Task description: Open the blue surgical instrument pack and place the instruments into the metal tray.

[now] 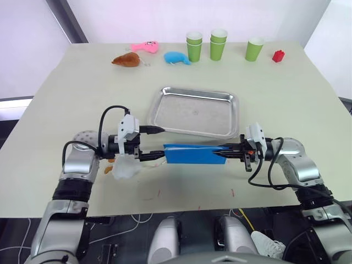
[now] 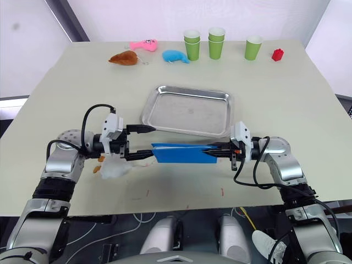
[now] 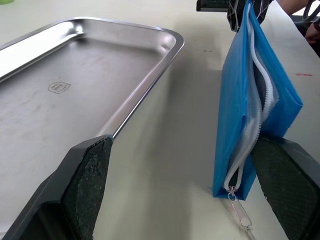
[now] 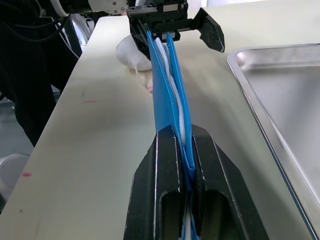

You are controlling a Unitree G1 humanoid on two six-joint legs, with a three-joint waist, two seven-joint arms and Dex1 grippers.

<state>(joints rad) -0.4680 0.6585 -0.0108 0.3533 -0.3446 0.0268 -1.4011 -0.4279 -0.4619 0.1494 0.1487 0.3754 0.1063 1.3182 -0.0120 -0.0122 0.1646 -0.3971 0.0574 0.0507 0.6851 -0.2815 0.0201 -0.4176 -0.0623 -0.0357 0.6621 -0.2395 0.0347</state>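
Pack first: you have one blue surgical instrument pack (image 1: 193, 154) standing on edge at 6 o'clock of the single metal tray (image 1: 195, 111), just beside its near rim. Your right gripper (image 4: 181, 145) is clamped on one end of the pack. Your left gripper (image 1: 149, 144) sits at the other end with its fingers (image 3: 87, 172) spread wide, one against the pack. At 12 o'clock you'll count five green cups (image 1: 194, 52) in three groups and one red block (image 1: 278, 55)
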